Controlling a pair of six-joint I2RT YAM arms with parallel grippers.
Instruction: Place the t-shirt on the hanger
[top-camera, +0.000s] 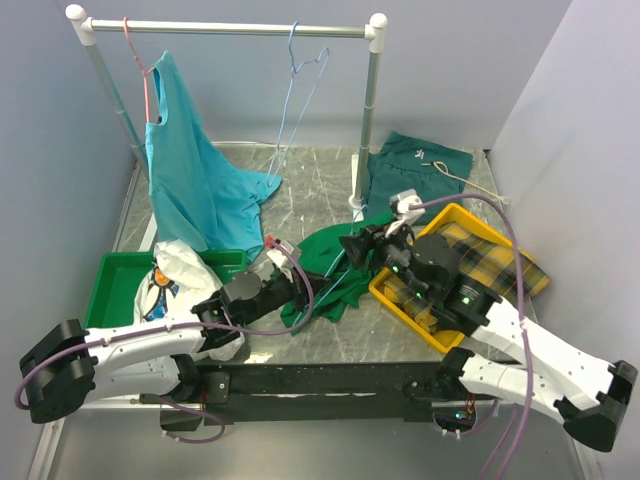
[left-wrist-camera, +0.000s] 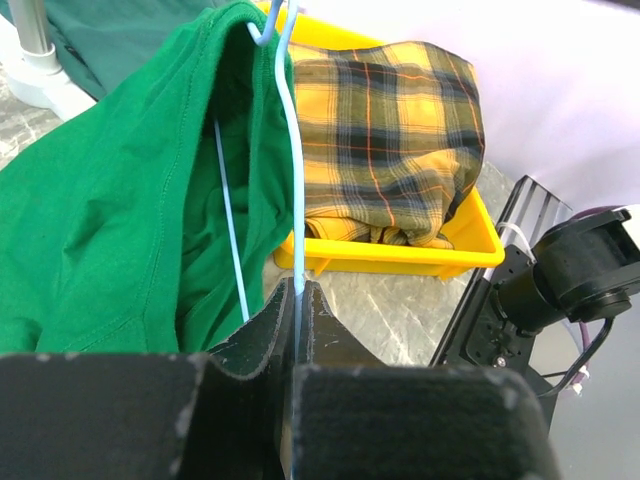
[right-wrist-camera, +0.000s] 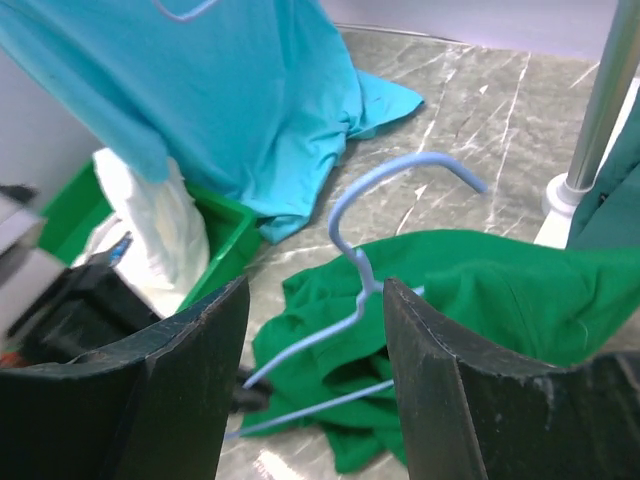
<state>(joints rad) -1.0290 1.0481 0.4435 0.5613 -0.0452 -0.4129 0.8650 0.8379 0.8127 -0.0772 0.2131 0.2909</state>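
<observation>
T-shirt: the green t-shirt lies crumpled mid-table, just left of the yellow tray. Part of it is lifted and draped over the wire.
Hanger: the light-blue hanger sits partly inside the shirt. Its hook sticks out on the far side, above the cloth.
Left claw: your left gripper is clamped shut on the hanger's thin wire, at the near end.
Right claw: your right gripper hangs over the shirt and hook with its jaws parted, holding nothing.
Handling: the shirt is likely light, soft and limp, so it will sag and slide off bare wire. The hanger looks thin and springy and may twist in the grip.
Where to hold: pinch a doubled fold of cloth near the collar or shoulder seam, not a single loose layer.
</observation>
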